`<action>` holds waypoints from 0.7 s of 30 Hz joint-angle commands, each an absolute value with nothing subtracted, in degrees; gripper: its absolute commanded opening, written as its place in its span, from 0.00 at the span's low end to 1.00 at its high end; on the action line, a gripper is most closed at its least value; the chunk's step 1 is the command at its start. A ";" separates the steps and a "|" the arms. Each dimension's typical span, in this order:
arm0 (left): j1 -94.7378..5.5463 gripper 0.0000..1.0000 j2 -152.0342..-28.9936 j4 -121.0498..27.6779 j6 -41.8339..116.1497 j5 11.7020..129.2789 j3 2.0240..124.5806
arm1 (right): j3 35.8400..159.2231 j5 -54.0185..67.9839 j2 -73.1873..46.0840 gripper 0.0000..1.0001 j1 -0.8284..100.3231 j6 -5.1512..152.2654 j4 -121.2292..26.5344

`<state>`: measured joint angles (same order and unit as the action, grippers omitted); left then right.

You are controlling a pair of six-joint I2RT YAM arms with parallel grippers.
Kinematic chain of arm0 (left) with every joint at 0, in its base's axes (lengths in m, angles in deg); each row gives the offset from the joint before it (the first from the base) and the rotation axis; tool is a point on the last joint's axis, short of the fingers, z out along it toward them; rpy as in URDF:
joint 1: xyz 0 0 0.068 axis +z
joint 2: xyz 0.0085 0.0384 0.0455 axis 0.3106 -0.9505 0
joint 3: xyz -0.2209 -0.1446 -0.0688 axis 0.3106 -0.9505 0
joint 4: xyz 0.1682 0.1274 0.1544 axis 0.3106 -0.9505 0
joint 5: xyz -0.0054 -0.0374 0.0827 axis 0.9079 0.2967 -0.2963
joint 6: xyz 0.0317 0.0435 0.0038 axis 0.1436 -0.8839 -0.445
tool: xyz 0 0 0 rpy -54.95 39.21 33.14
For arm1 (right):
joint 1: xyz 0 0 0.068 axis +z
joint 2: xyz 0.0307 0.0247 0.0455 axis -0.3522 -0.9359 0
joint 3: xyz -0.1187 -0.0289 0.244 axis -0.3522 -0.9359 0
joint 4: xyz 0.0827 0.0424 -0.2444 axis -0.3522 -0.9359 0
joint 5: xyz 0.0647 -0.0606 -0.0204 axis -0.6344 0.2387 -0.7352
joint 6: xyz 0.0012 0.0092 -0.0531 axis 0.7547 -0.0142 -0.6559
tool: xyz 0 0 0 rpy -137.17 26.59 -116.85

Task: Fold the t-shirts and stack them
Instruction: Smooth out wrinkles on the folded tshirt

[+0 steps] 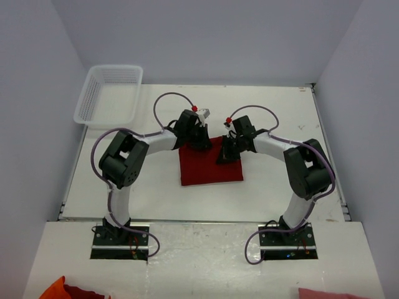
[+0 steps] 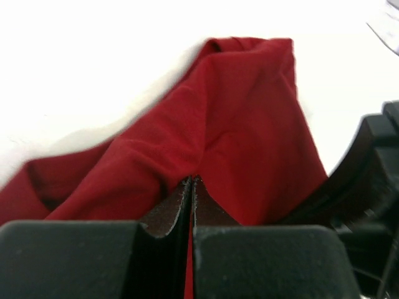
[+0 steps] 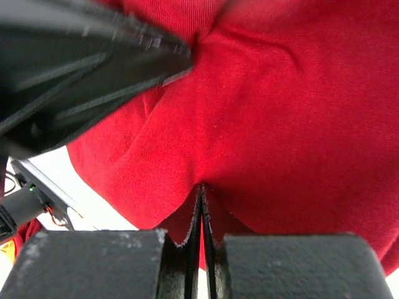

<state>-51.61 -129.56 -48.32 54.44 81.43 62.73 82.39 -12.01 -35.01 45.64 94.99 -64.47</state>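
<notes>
Red t-shirt (image 1: pixel 211 169) lies mid-table (image 1: pixel 274 187), spreading nearward from the jaws; I have the left gripper (image 1: pixel 201 138) and right gripper (image 1: pixel 224 152) side by side, each clamped on its far edge, the right nearer.

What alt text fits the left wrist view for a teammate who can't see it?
The left pincer, jaws shut, pinches a fold of the dark red t-shirt, whose cloth spreads away from it across the white table. Black arm hardware shows at the right edge.
</notes>
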 commanded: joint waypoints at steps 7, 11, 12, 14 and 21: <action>-43.86 0.00 -133.31 -46.15 50.98 83.05 68.47 | 79.91 -10.34 -35.83 0.00 46.20 97.33 -62.13; -40.43 0.00 -136.30 -46.59 49.66 84.55 71.20 | 79.47 -9.72 -36.18 0.00 46.20 97.59 -62.75; -40.16 0.00 -136.92 -47.29 49.05 84.64 71.90 | 79.38 -9.81 -36.09 0.00 46.11 97.33 -62.75; -39.72 0.00 -138.41 -48.17 48.17 83.86 73.48 | 79.64 -9.28 -35.92 0.00 46.20 96.80 -63.10; -40.07 0.00 -130.87 -48.70 47.90 80.18 70.94 | 83.32 -9.46 -32.67 0.00 46.20 93.99 -64.32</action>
<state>-39.59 -137.39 -49.41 49.87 82.57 71.14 80.31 -11.29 -35.47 45.85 96.09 -63.18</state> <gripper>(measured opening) 0.002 0.003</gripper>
